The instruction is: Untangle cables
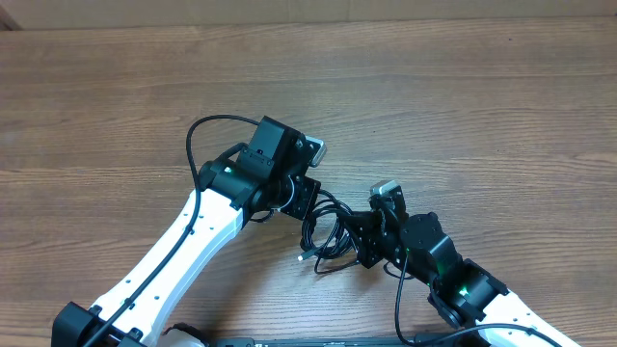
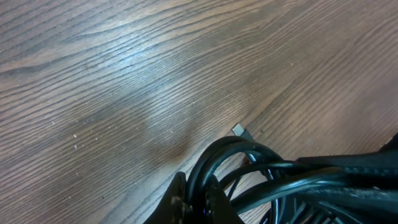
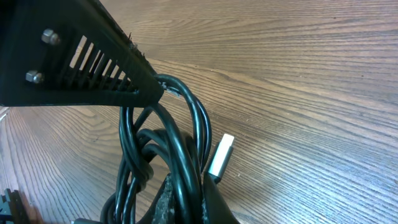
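Note:
The cables (image 1: 328, 231) are a small black tangle held up above the wooden table between my two grippers. My left gripper (image 1: 308, 204) reaches in from the left. In the left wrist view its jaws (image 2: 198, 200) are shut on a couple of looped black strands (image 2: 217, 155), and a silvery plug tip (image 2: 239, 130) hangs in the air just beyond. My right gripper (image 1: 360, 236) comes in from the right. In its wrist view the jaws (image 3: 186, 200) are shut on several strands (image 3: 186, 137), with a silvery plug (image 3: 221, 155) beside them.
The left gripper's black slotted body (image 3: 81, 56) fills the upper left of the right wrist view, close above the tangle. A thick black arm wire (image 1: 198, 140) loops beside the left wrist. Bare wooden table (image 1: 463, 87) lies all around.

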{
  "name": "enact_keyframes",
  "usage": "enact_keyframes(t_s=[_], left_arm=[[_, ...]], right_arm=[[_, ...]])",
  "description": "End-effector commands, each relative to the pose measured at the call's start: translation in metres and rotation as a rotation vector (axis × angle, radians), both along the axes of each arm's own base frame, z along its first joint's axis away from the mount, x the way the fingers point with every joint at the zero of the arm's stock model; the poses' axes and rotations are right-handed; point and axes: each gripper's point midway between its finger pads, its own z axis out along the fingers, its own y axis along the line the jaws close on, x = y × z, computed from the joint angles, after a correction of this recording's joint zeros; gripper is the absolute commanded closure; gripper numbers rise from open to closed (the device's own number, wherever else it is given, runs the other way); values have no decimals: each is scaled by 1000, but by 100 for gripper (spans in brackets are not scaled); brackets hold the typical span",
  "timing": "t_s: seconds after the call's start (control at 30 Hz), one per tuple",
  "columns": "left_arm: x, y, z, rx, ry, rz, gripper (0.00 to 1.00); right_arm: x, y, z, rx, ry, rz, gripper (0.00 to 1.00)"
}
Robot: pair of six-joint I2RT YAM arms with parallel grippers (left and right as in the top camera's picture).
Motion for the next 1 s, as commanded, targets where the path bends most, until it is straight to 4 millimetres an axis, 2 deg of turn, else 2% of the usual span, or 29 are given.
enact_keyframes(t_s=[0.0, 0.2, 0.4, 0.67, 0.83, 0.97], left_arm=[[16, 19, -10, 93, -18, 113, 96], [62, 50, 1, 124, -134, 441, 96], [93, 60, 19, 4, -186, 543, 96], [103, 93, 41, -47, -221, 627, 96], [102, 97, 54, -71, -248, 634, 96], [97, 95, 50, -66, -222, 626, 96]], right_arm=[[6, -1, 10, 36, -20, -33, 96], [-1, 3, 8, 49, 9, 1, 96], [-15, 0, -13, 43, 156, -3, 96], [-29, -11, -39, 17, 327, -73, 96], [-29, -12, -39, 21, 334, -80, 96], [-28, -11, -37, 27, 325, -81, 96]])
